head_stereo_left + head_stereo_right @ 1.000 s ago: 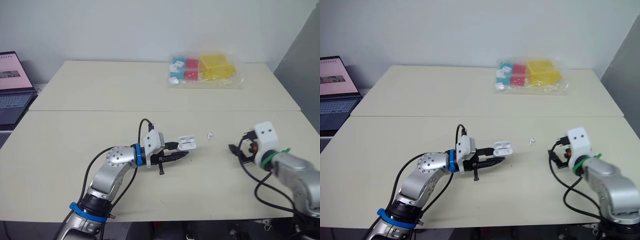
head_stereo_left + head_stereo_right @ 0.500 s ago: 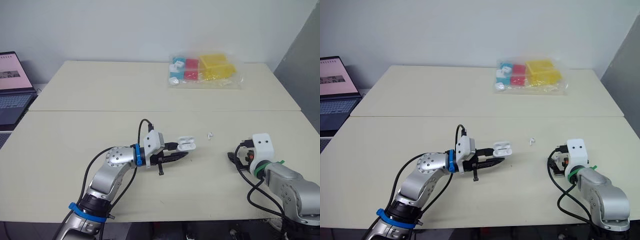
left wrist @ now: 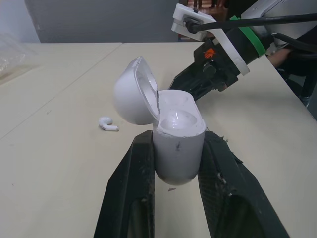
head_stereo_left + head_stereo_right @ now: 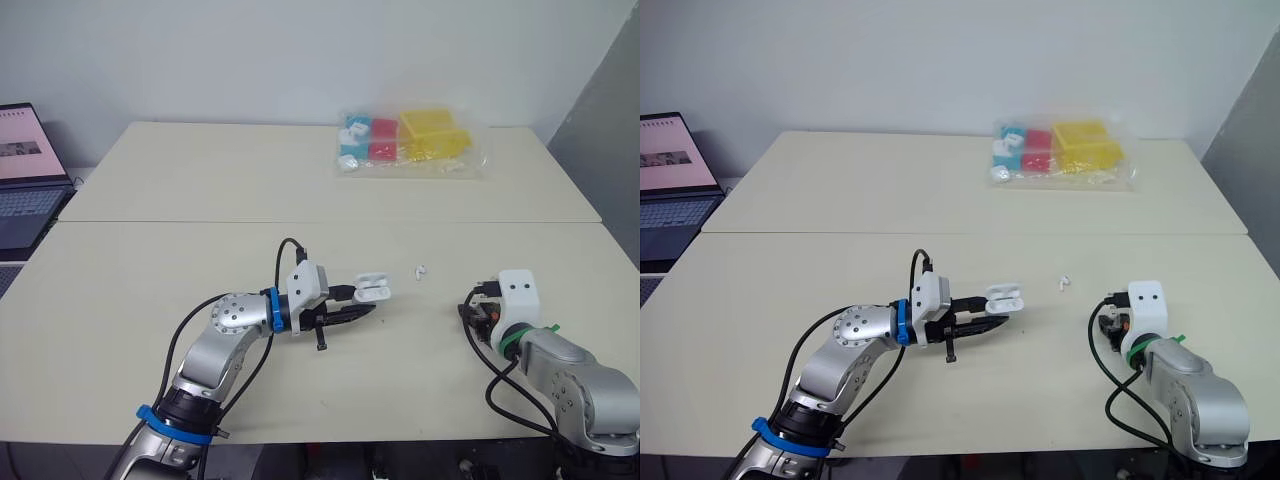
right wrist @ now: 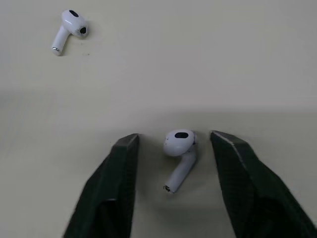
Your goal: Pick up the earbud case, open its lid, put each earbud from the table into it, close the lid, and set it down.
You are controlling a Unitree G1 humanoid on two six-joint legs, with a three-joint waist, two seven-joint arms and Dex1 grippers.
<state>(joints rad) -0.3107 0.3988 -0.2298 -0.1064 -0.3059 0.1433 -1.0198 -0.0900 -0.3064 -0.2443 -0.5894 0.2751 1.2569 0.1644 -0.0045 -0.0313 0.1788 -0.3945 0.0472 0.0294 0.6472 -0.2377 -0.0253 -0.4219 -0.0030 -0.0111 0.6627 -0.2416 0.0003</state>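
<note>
Over tabletop's [image 4: 200, 180] near half, left gripper [image 3: 178, 140] clamps case [image 3: 179, 130], lid open. Right gripper [image 5: 174, 139], jaws apart, straddles earbud [image 5: 179, 148] toward right edge: centre, pinch body gently so it can't squirt out. Second earbud [image 4: 421, 270] lies between.

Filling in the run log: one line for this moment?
left gripper: shut on case, lid open | right gripper: open around earbud | second earbud: on table

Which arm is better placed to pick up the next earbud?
Right. The right gripper, open, straddles an earbud on the table; the left gripper is shut on the open earbud case.
</note>
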